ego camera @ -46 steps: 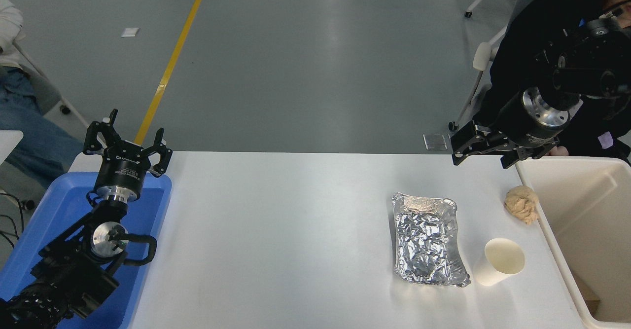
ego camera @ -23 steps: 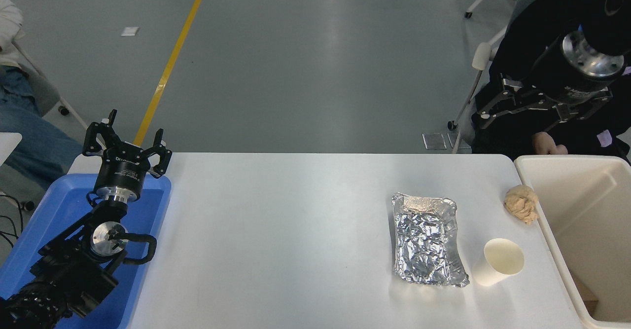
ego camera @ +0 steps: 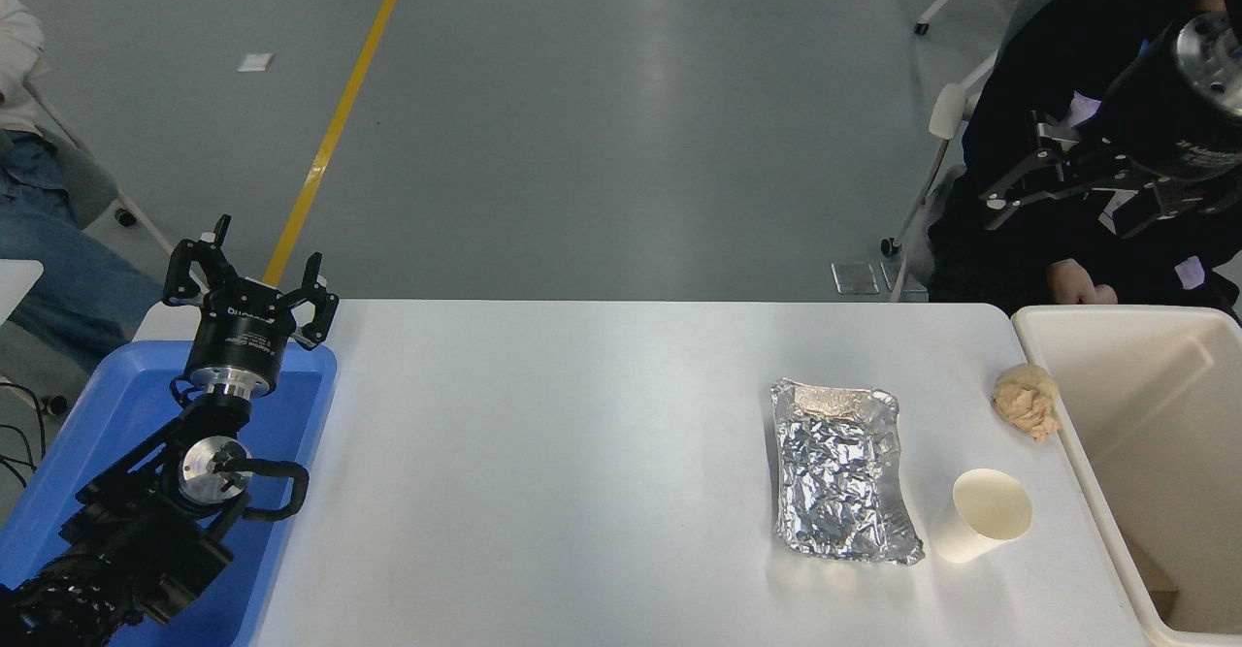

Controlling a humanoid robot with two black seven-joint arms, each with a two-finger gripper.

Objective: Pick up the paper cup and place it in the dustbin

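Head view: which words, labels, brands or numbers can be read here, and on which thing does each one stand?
Nothing can be read for certain.
Left gripper: white print on its black body, too small to read.
Right gripper: white print on its black wrist, blurred and cut by the picture's edge.
Paper cup, dustbin: no print.

Small white print on the left pincer (ego camera: pixel 250 274) body, too blurred to read
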